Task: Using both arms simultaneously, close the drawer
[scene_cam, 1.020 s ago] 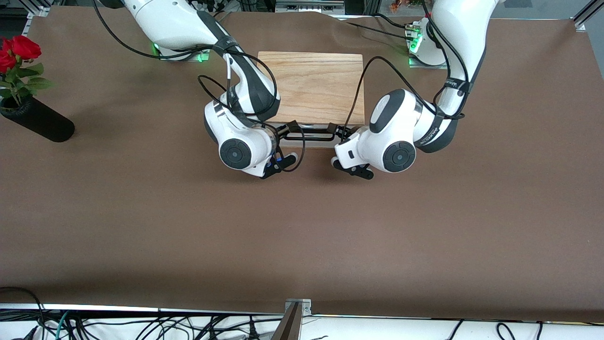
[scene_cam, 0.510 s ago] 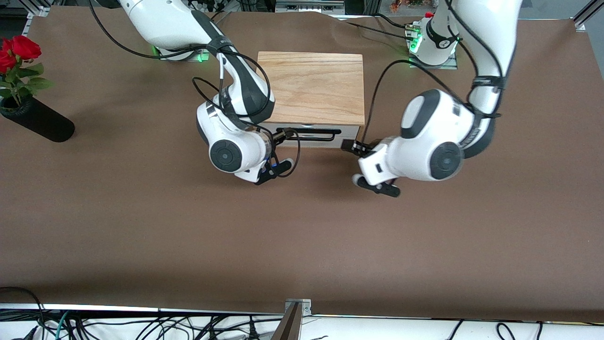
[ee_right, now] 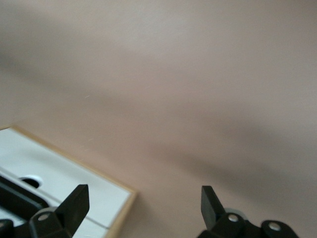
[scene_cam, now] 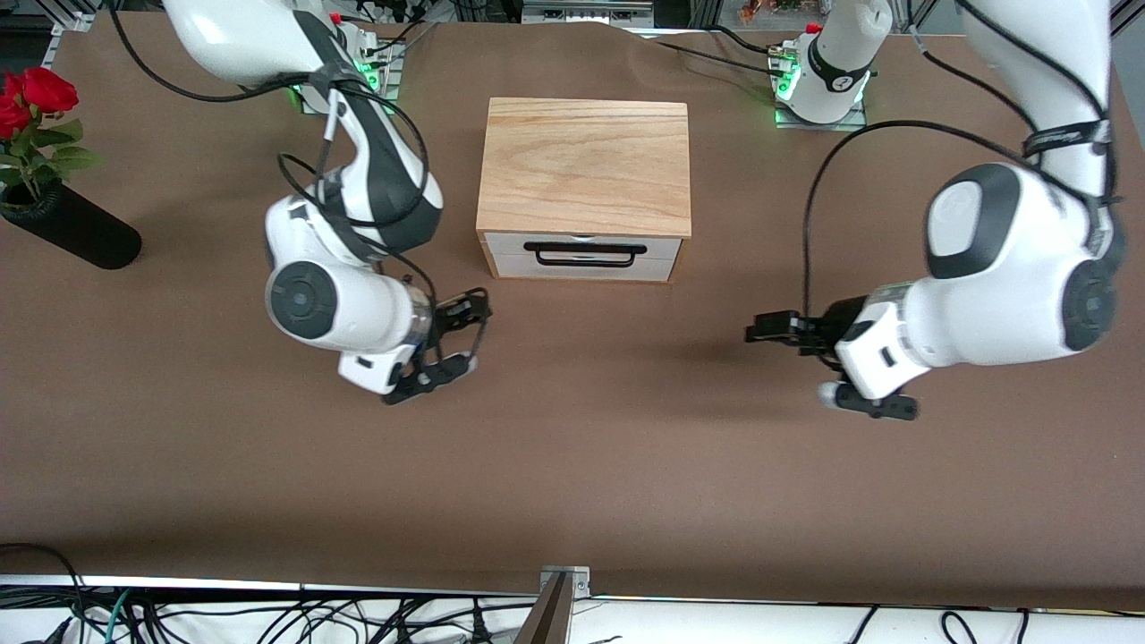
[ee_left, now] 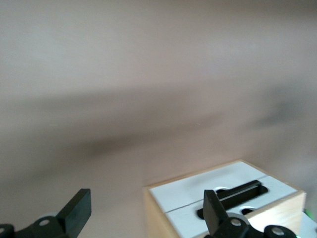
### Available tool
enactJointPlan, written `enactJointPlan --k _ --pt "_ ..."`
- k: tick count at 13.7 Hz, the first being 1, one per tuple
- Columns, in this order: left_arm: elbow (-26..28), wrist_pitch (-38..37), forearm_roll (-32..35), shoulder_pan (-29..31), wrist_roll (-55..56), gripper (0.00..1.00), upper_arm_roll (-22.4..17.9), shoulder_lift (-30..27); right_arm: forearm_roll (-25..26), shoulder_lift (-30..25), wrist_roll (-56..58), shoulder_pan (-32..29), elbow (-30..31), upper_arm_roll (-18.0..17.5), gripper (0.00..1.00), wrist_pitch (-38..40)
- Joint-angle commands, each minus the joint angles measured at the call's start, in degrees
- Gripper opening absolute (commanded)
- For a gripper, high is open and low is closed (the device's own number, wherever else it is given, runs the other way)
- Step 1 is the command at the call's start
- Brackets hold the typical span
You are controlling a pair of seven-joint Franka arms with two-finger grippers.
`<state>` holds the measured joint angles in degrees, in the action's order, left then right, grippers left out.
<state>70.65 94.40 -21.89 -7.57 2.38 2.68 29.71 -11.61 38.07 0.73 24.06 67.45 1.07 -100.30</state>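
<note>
The light-oak box (scene_cam: 586, 165) stands mid-table. Its drawer (scene_cam: 581, 265) sits flush in the box, showing a white front panel and a black bar handle (scene_cam: 586, 254). My left gripper (scene_cam: 769, 328) is open and empty over bare table toward the left arm's end, its fingers pointing mostly down at the table. My right gripper (scene_cam: 467, 311) is open and empty over bare table toward the right arm's end. The left wrist view shows its gripper (ee_left: 144, 213) apart from the drawer front (ee_left: 193, 191). The right wrist view shows its gripper (ee_right: 143, 203) apart from the drawer front (ee_right: 64, 178).
A black vase (scene_cam: 76, 233) with red roses (scene_cam: 31, 94) lies tilted near the table edge at the right arm's end. The brown table cover (scene_cam: 572, 447) stretches wide between the box and the front edge. Loose cables hang below that edge.
Both grippers have left the drawer handle and swung apart, each toward its own arm's end of the table. The handle now shows fully.
</note>
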Motion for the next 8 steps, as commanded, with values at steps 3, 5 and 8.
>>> enactJointPlan --k 3,5,8 --pt "0.4 -5.0 9.9 2.5 -0.9 1.0 0.0 -4.3 3.2 -1.7 0.4 -0.1 -1.5 7.4 1.0 1.2" --pt "0.3 -6.3 17.4 2.7 -1.0 1.0 0.6 -5.2 3.2 -4.3 0.3 0.1 -1.4 12.8 1.0 1.4" --pt "1.7 -6.4 20.5 2.8 -1.2 1.0 -0.8 -10.3 3.5 -9.7 0.4 -1.0 -1.1 17.6 1.0 1.4"
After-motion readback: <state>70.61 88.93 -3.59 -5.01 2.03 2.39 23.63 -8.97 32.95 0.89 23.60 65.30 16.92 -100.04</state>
